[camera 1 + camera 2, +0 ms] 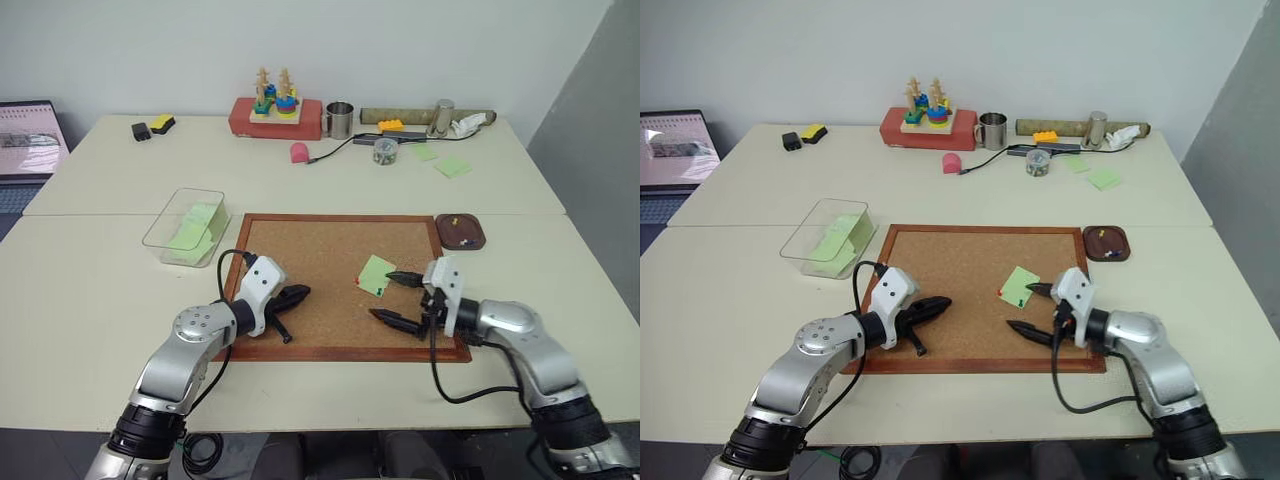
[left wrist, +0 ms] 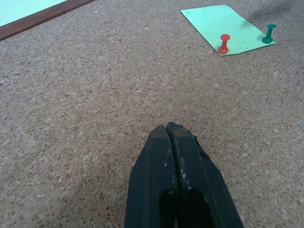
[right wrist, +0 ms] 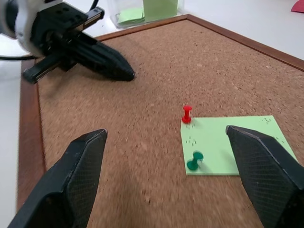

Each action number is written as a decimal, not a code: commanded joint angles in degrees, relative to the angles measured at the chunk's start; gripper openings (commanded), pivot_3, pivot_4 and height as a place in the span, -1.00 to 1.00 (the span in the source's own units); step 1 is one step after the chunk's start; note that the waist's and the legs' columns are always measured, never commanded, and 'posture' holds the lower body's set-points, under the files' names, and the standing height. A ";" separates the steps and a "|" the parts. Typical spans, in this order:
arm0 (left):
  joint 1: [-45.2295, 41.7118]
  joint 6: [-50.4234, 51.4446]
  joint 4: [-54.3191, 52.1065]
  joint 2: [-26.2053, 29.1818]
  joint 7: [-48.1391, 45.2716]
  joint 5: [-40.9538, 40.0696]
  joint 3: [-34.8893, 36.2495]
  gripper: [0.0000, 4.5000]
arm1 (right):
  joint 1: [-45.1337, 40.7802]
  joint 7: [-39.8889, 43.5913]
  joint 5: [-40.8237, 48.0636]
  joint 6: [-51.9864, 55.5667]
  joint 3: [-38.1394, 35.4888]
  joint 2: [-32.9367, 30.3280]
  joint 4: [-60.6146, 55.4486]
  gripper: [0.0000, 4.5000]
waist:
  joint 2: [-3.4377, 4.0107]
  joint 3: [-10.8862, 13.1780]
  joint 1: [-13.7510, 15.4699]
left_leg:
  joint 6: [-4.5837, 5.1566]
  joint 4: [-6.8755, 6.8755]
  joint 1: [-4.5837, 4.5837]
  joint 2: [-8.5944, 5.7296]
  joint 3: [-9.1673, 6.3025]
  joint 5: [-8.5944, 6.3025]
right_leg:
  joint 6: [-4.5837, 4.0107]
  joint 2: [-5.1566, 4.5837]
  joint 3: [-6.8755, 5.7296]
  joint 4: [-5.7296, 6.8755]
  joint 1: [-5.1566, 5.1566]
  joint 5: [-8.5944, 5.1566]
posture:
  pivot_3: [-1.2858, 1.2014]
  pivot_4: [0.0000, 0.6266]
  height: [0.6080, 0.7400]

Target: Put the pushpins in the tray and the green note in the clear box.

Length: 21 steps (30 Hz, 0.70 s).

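Observation:
The green note (image 1: 376, 274) lies on the cork board (image 1: 300, 250), pinned at its near edge by a red pushpin (image 3: 187, 114) and a green pushpin (image 3: 194, 161). My right gripper (image 1: 385, 296) is open, level over the board, with its jaws either side of the note's pinned edge and not touching it. My left gripper (image 1: 295, 295) is shut and empty, resting low over the board to the note's left. The dark brown tray (image 1: 475, 238) sits off the board's far right corner with a yellow pushpin (image 1: 455, 222) in it. The clear box (image 1: 172, 222) stands left of the board and holds green notes.
At the back of the table stand a metal cup (image 1: 340, 120), a stacking toy on a red box (image 1: 277, 110), a pink object (image 1: 298, 152), a small jar (image 1: 385, 150) and loose green notes (image 1: 452, 166). A laptop (image 1: 30, 135) is at far left.

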 commanded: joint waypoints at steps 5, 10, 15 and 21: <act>2.24 2.46 -0.15 1.14 0.04 0.95 -0.70 -1.00 | -1.67 0.04 -1.21 -3.20 0.39 1.68 3.45 0.71 | 0.00 0.00 0.00 | 0.00 -0.04 0.01 0.01 -0.02 0.00 | -0.21 0.00 -0.02 -0.01 -0.01 0.11 | 0.03 -0.52 1.00; 3.01 2.97 -1.05 1.13 0.43 0.76 -0.34 -1.00 | -1.80 0.52 -1.12 -3.63 0.45 1.83 4.47 0.24 | 0.00 0.00 -0.09 | 0.00 -0.04 0.00 0.01 -0.01 0.00 | -0.21 0.01 -0.01 -0.01 -0.02 0.12 | 0.03 -0.52 1.00; 3.43 3.22 -1.45 1.09 0.58 0.73 -0.04 -1.00 | -1.87 0.69 -1.19 -3.82 0.59 1.85 4.97 -0.18 | 0.00 0.00 -0.18 | 0.00 -0.05 0.00 0.01 -0.01 -0.01 | -0.21 0.01 -0.01 -0.01 -0.02 0.11 | 0.03 -0.52 1.00; 3.29 3.22 -1.27 0.97 0.67 0.67 0.03 -1.00 | -2.35 0.60 -1.76 -4.20 0.70 1.75 5.90 -0.73 | 0.00 0.00 -0.26 | 0.00 -0.05 0.01 0.01 -0.01 -0.01 | -0.21 0.01 -0.02 -0.01 -0.02 0.11 | 0.03 -0.52 1.00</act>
